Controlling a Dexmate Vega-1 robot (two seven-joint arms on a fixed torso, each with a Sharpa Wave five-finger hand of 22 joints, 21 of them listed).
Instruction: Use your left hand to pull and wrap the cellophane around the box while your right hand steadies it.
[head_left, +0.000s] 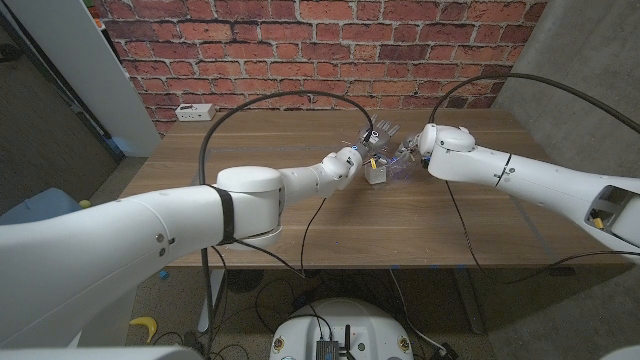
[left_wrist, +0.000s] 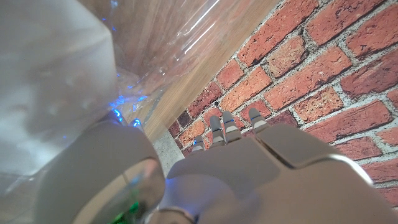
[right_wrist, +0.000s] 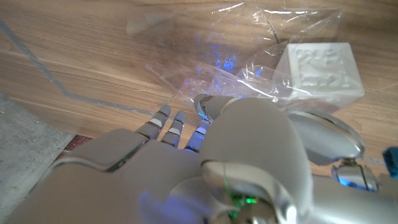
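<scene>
A small white box (head_left: 378, 174) stands on the wooden table (head_left: 300, 215) between my two hands, and it also appears in the right wrist view (right_wrist: 320, 70). Crinkled clear cellophane (head_left: 383, 138) rises above and behind it, and lies spread on the wood around the box (right_wrist: 245, 46). My left hand (head_left: 347, 164) reaches in from the box's left. In its wrist view its fingers (left_wrist: 227, 127) are stretched out and the cellophane (left_wrist: 155, 43) hangs against its thumb; a grip is not plain. My right hand (head_left: 410, 152) is at the box's right, its fingers (right_wrist: 175, 126) reaching out over the film.
A white carton lies at the table's far left corner. A brick wall (head_left: 320, 45) stands behind the table. Black cables (head_left: 260, 105) arc over both arms. Bare wood lies in front of the box toward the near edge.
</scene>
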